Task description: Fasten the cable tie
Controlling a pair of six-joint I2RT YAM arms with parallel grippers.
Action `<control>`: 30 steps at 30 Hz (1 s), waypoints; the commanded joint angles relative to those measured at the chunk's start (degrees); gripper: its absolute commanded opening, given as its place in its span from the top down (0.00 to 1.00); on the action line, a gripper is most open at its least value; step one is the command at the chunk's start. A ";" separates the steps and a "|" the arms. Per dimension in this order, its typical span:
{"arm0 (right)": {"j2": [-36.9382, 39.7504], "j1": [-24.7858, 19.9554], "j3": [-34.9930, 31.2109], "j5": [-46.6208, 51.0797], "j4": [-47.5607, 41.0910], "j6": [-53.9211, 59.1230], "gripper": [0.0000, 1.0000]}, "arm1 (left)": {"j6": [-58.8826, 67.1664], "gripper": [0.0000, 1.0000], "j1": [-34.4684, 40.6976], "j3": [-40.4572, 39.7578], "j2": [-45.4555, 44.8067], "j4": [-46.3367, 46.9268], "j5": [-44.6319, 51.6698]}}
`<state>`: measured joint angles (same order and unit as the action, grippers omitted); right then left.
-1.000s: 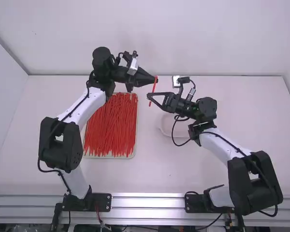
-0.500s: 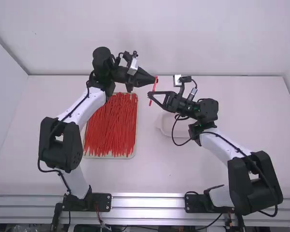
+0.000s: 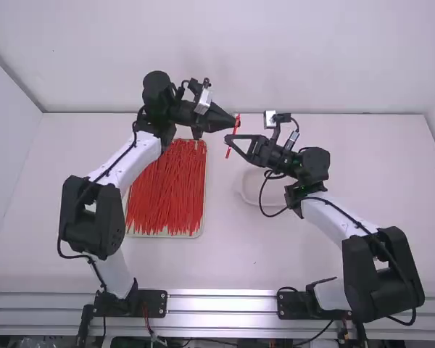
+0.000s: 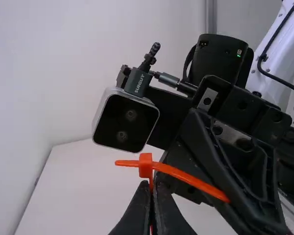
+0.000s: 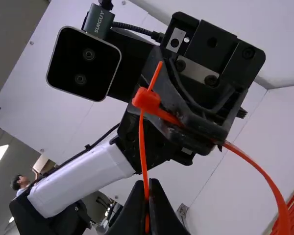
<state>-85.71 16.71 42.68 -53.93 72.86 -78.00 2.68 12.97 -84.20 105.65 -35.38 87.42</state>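
Grippers meet in the air over the table's (image 3: 391, 167) far middle, close to the back wall. The left gripper (image 3: 235, 122) is pinched shut on a red tie (image 3: 232, 136) just below its square head, as its wrist view shows. The right gripper (image 3: 228, 147), just beneath and tip to tip with it, has its fingers pressed together on a strand of the same tie. In the right wrist view one strand runs from the head down into those fingers, and another curves away to the side. The tie hangs clear of the table, just past the far right corner of the tray (image 3: 201, 217), which holds a pile of red ties (image 3: 167, 188). Bare table lies to the right of the grippers and toward the near edge.
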 commanded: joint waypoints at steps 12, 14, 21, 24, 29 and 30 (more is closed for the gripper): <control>-0.11 -2.84 -0.22 1.75 2.64 -1.79 1.00 | 0.81 0.98 1.05 0.26 0.44 1.77 2.32; -0.11 -2.95 -0.22 2.03 3.52 -2.05 1.00 | 0.83 0.98 1.25 0.28 0.44 1.95 2.32; -0.11 -2.95 0.87 2.27 2.71 -1.51 1.00 | 0.81 0.98 1.27 0.28 0.44 1.95 2.32; -0.13 -2.80 2.47 1.66 1.53 -1.22 1.00 | 0.76 0.98 1.27 0.28 0.44 2.08 2.32; -0.11 -2.97 4.59 1.53 -3.52 1.64 1.00 | 0.76 0.98 1.29 0.28 0.44 2.82 2.34; -0.13 -3.06 5.03 1.44 -4.37 1.99 1.00 | 0.87 0.98 1.29 0.28 0.44 3.32 2.32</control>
<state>-85.71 14.61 45.19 -54.83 69.21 -77.49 2.85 14.04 -84.20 105.65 -32.14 86.08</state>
